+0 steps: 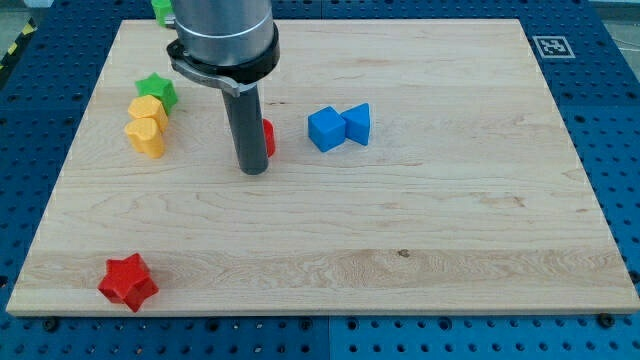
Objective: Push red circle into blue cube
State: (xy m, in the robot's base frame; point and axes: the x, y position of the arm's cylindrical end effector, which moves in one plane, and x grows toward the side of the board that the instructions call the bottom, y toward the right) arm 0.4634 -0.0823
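The red circle lies just right of my rod, mostly hidden behind it; only its right edge shows. My tip rests on the board, touching or nearly touching the circle's left side. The blue cube sits a short way to the right of the circle, with a gap between them. A second blue block, wedge-like, touches the cube's right side.
A green star and two yellow blocks cluster at the left. A red star lies at the bottom left. Another green block peeks out at the top edge behind the arm. The wooden board ends in blue pegboard.
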